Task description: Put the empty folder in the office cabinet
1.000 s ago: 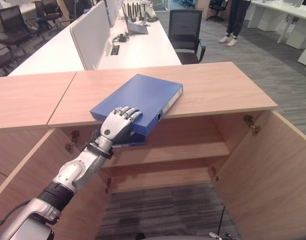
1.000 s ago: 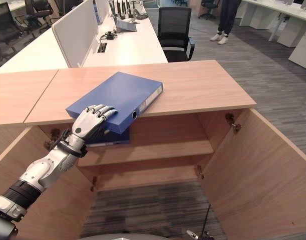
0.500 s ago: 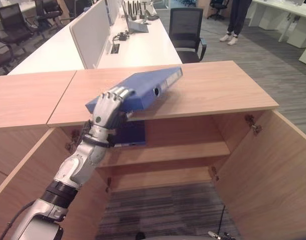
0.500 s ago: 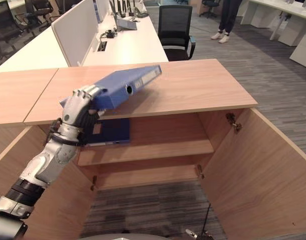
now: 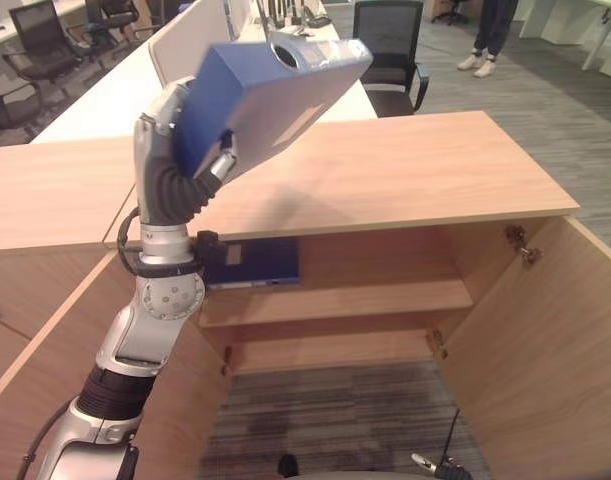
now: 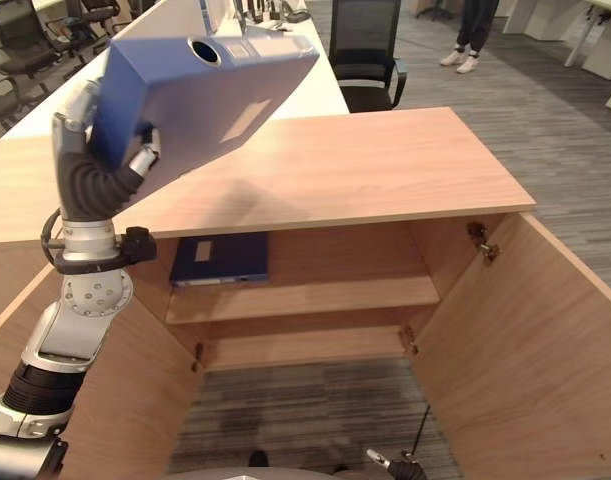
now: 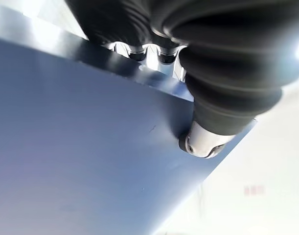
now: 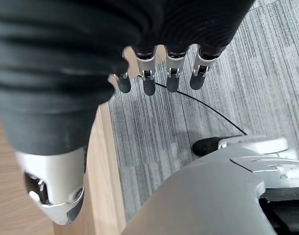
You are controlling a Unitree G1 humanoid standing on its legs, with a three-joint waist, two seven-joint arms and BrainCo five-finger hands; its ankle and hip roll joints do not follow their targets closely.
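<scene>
The blue folder is up in the air above the left part of the cabinet top, tilted, its spine with the round hole turned upward. My left hand is shut on its lower left edge, fingers on one cover and thumb pressed on the other. A second blue folder lies flat on the upper shelf inside the open cabinet, at its left end. My right hand hangs low over the carpet, fingers straight, holding nothing.
The cabinet's right door and left door both stand wide open. A lower shelf sits beneath the upper one. Behind the cabinet are a white desk with a divider, a black office chair and a standing person.
My left hand has raised the blue folder off the cabinet top and swung it up and tilted. The camera has also shifted a little.
</scene>
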